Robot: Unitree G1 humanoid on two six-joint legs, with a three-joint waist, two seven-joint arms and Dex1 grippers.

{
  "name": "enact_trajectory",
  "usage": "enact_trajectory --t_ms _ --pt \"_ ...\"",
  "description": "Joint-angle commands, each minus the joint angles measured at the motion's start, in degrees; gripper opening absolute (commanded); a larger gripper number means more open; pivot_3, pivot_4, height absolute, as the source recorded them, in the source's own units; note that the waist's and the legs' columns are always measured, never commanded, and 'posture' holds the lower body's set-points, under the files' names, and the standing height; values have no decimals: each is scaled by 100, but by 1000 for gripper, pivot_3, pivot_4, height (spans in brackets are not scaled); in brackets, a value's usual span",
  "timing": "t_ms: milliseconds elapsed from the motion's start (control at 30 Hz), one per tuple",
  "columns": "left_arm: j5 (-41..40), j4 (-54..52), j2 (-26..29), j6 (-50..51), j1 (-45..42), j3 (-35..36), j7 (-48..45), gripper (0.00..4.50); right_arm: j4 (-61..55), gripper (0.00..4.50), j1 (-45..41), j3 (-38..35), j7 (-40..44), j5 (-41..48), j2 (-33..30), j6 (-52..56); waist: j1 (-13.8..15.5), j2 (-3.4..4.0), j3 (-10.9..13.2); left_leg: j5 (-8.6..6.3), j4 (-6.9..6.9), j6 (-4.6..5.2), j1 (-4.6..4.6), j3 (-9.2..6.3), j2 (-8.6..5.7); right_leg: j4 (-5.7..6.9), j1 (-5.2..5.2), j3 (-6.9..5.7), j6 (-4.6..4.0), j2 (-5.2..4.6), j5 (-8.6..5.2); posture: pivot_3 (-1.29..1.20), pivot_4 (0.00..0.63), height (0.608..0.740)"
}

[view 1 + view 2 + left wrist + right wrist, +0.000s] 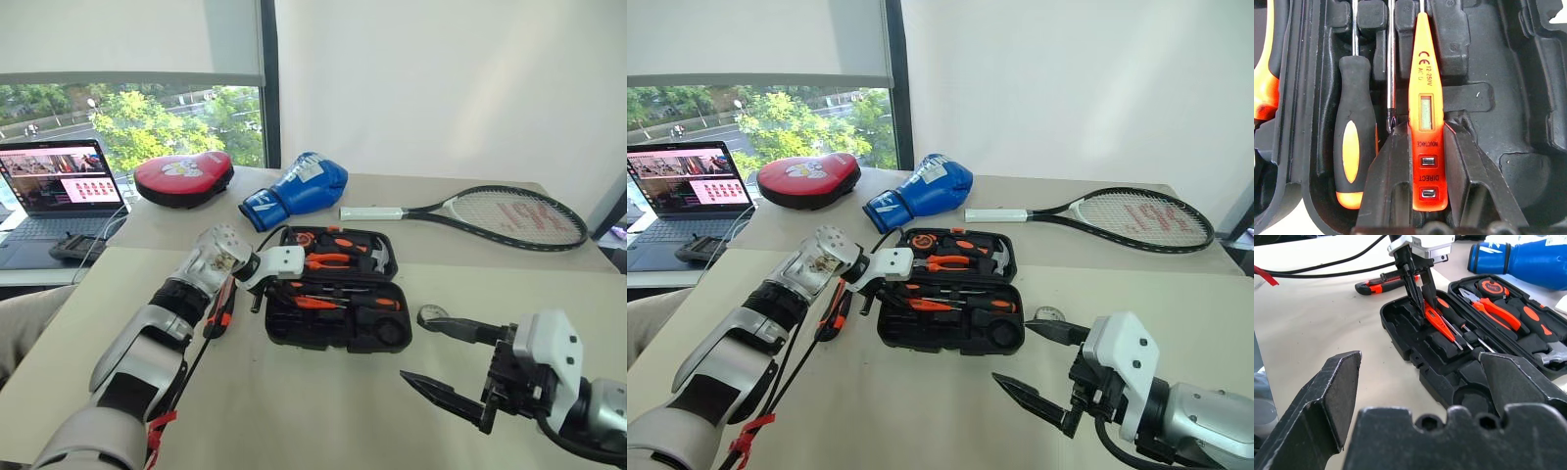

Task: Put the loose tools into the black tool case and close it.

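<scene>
left gripper [1418, 296] down inside the open black tool case [338, 331] at its near-left end, fingers [1388, 171] clamped on the small all-orange screwdriver [1425, 98] lying in a slot beside an orange-and-black screwdriver [1354, 147]. utility knife [220, 308] loose on the worktop [294, 411] just left of the case — right gripper [441, 357] hovering near the case's right side, fingers wide apart, holding nothing.

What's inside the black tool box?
The black tool case lies open. Its back half holds orange-handled pliers and a hammer. The front half holds a screwdriver and the small orange screwdriver gripped by the left gripper. Underneath them is hidden.
</scene>
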Motion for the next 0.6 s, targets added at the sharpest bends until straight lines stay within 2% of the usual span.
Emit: enact_trajectory --t_ms 33,300,367,467,600 --pt "89 -269 76 258 120 -43 -170 439 -157 4500 3 -126 -55 88 -53 -152 -5 0 0 0 0 0 0 0 0 0 0 0 0 0 0 0 150 740" --pt "-57 -632 117 710 179 46 -403 439 -148 4500 2 -115 -37 79 -85 -150 -11 0 0 0 0 0 0 0 0 0 0 0 0 2 0 0 150 740" --pt "-152 -754 95 927 181 142 -391 1439 -157 4500 16 -116 -35 76 -87 -149 -11 0 0 0 0 0 0 0 0 0 -1 0 0 2 0 0 150 740" --pt "-538 -968 112 1321 142 553 -321 2413 -179 4500 54 -149 -48 97 -89 -146 -9 0 0 0 0 0 -1 0 -1 0 -1 0 0 2 0 0 150 740" --pt "-1300 -1411 293 2283 138 1195 -502 2413 -162 4500 95 -129 -45 64 -71 -175 -13 0 0 1 7 -1 -5 -1 0 4 -4 0 0 2 0 0 150 740"
